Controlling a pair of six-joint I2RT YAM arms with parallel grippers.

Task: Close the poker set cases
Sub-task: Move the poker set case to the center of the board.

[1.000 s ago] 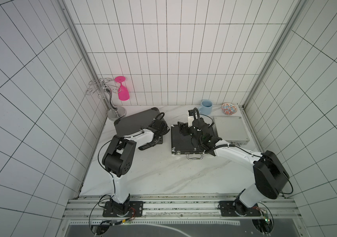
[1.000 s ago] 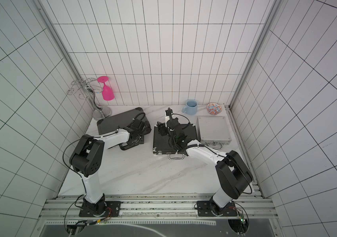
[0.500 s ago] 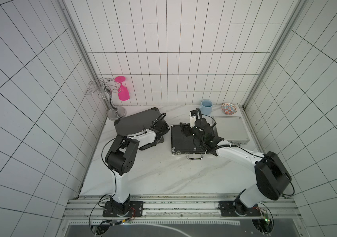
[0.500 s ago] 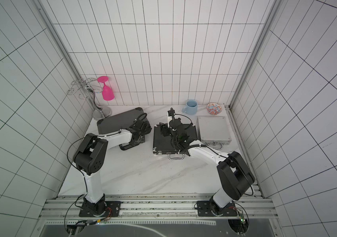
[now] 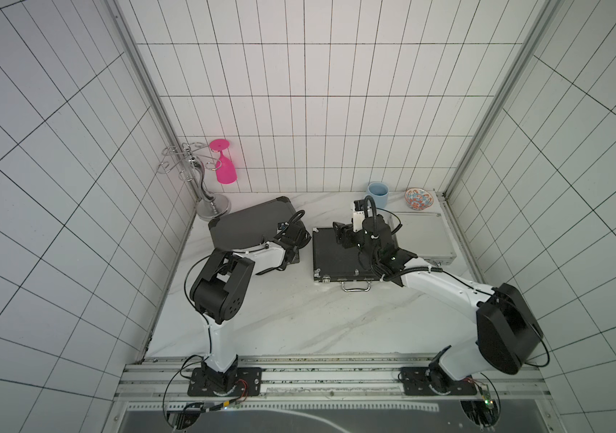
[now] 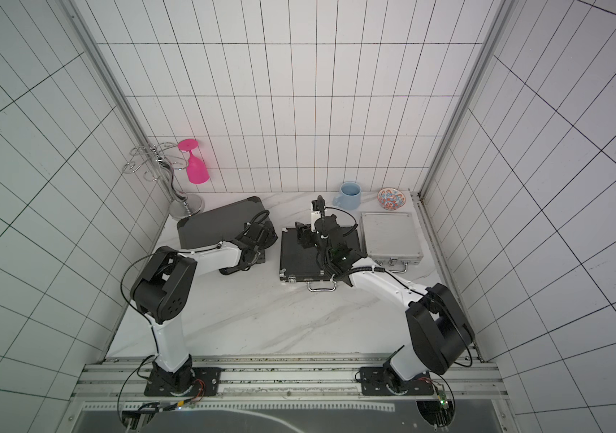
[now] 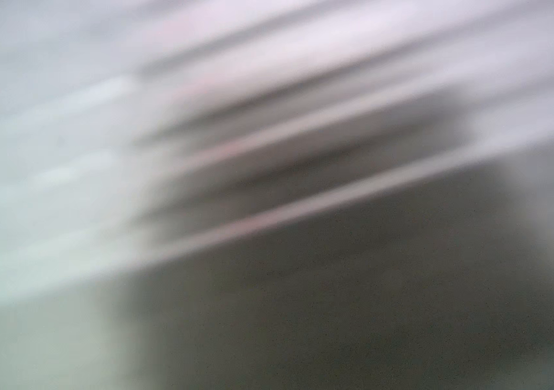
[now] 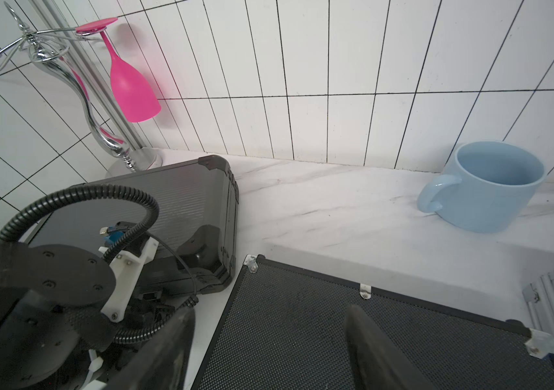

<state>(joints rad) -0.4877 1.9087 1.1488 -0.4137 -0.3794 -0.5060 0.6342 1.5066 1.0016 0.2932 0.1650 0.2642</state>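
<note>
Three cases lie flat on the counter (image 5: 299, 322), lids down, in a row across its far half. With the back wall as 12 o'clock in both top views, the black case (image 5: 332, 262) sits mid-counter, its handle (image 5: 355, 299) at 6 o'clock. The grey case (image 5: 246, 225) lies at 9 to 10 o'clock of it, askew, with bare counter between them. The silver case (image 5: 426, 234) lies just beside the black one at 3 o'clock.

The right tool (image 8: 269, 351) hovers over the black case's lid near its 12 o'clock edge. In the right wrist view its fingers (image 8: 370, 347) stand wide apart, with nothing between them but the dimpled lid below.

The left tool (image 5: 293, 245) is low at the grey case's 4 o'clock corner. The wrist hides its jaws in the top views, the arm hides them in the right wrist view, and the left wrist view is all blur, so I cannot tell whether it is wide, narrow or gripping.

A blue mug (image 5: 377, 193) stands at 1 o'clock of the black case and a patterned bowl (image 5: 418, 198) at 12 o'clock of the silver case, both by the back wall. A chrome rack (image 5: 201, 187) with a pink glass (image 5: 224, 170) hanging upside down fills the 11 o'clock corner, just behind the grey case.
</note>
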